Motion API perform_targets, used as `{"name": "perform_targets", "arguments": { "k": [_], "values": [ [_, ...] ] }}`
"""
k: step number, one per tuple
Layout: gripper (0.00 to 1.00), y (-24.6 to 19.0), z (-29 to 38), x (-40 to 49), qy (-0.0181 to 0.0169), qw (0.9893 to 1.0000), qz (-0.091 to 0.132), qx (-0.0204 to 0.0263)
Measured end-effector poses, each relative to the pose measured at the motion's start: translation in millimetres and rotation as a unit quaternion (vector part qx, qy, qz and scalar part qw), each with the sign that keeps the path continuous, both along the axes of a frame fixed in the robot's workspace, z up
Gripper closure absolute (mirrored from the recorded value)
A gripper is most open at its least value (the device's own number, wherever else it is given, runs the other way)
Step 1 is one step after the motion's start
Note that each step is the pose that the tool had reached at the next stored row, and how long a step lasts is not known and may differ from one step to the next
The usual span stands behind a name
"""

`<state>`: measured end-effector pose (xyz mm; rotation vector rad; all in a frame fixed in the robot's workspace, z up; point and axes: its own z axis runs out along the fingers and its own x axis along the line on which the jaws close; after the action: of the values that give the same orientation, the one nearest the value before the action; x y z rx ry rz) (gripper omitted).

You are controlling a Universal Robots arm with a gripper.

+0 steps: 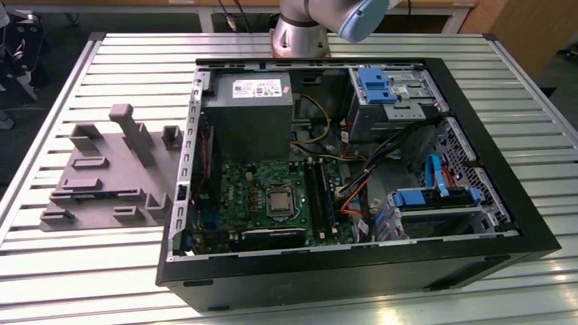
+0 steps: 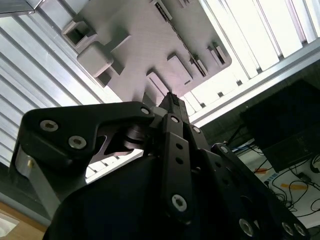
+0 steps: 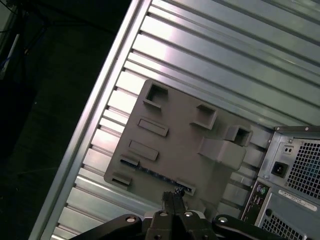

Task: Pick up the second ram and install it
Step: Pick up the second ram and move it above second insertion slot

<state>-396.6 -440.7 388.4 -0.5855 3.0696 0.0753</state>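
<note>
On the exterior view's left, a gray fixture (image 1: 104, 159) on the table (image 1: 91, 271) holds the second ram (image 1: 95, 195) in a slot, beside the open computer case (image 1: 361, 274). The gripper (image 3: 172, 196), fingers together and empty, hangs over the ram. Pick-up looks not yet begun, and grasping likely calls for parted fingers aligned along the strip.

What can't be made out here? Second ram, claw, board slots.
- Second ram: edge-on in the gray fixture in the first wrist view; its slot hides chips and label.
- Claw: in the second wrist view its own body covers the fixture edge beneath.
- Motherboard memory slots: exterior view, too small and dark to tell which are filled.
- Arm: cut by the exterior view's top edge.
</note>
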Motion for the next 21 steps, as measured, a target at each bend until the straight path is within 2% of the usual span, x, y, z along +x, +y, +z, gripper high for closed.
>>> {"name": "perform_targets", "arguments": {
  "k": [7, 10, 12, 16, 18, 21],
  "values": [
    [0.89, 0.0, 0.0, 0.0, 0.0, 1.0, 0.003, 0.0],
    [0.89, 0.0, 0.0, 0.0, 0.0, 0.9998, 0.02, 0.0],
    [0.89, 0.0, -0.1, 0.0, 0.0, 0.9993, 0.038, 0.0],
    [0.89, 0.0, -0.4, 0.0, 0.0, 0.9972, 0.075, 0.0],
    [0.89, 0.0, -0.6, 0.0, 0.0, 0.9957, 0.093, 0.0],
    [0.89, 0.0, -0.9, 0.0, 0.0, 0.9929, 0.119, 0.0]
  ]
}}
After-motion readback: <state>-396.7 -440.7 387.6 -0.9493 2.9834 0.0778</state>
